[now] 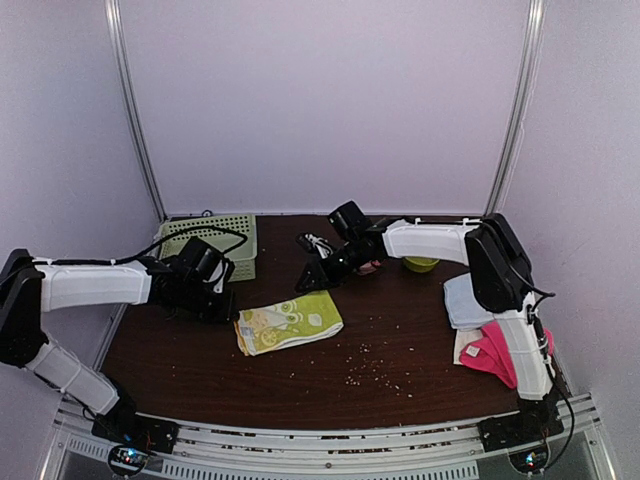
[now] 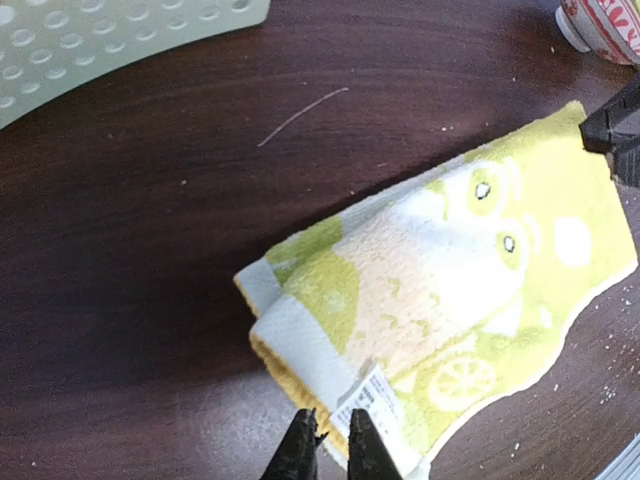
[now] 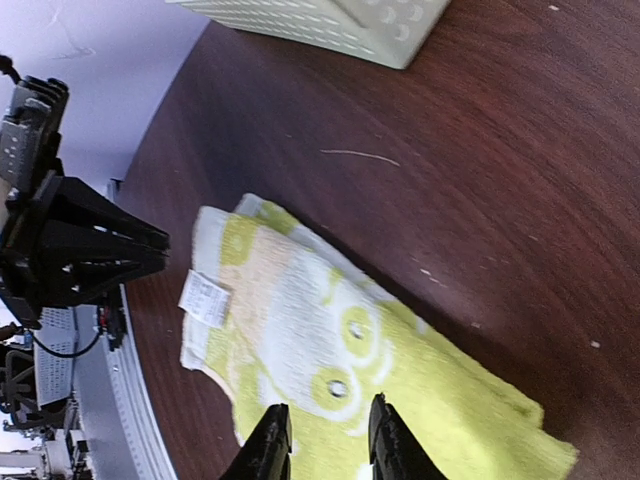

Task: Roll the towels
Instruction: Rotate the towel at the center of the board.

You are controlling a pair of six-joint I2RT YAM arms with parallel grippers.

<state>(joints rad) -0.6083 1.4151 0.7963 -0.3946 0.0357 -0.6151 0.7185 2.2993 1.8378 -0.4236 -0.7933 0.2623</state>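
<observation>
The yellow towel [image 1: 290, 322] with its pale pattern lies folded flat on the dark table, left of centre. My left gripper [image 2: 333, 450] is at its left edge, beside the white label [image 2: 372, 400]. Its jaws stand almost together with a narrow gap, and whether they pinch cloth does not show. My right gripper [image 3: 328, 420] hovers open over the yellow towel [image 3: 340, 370], nothing between its fingers. At the right side lie a light blue towel [image 1: 463, 300], a bright pink towel [image 1: 487, 352] and a cream towel [image 1: 466, 342], partly behind the right arm.
The green plastic basket [image 1: 215, 238] stands at the back left, behind the left arm. A yellow-green cup [image 1: 421, 264] and a small red-and-white object [image 2: 608, 24] sit at the back near the right forearm. Crumbs [image 1: 365, 370] are scattered on the wood near the front.
</observation>
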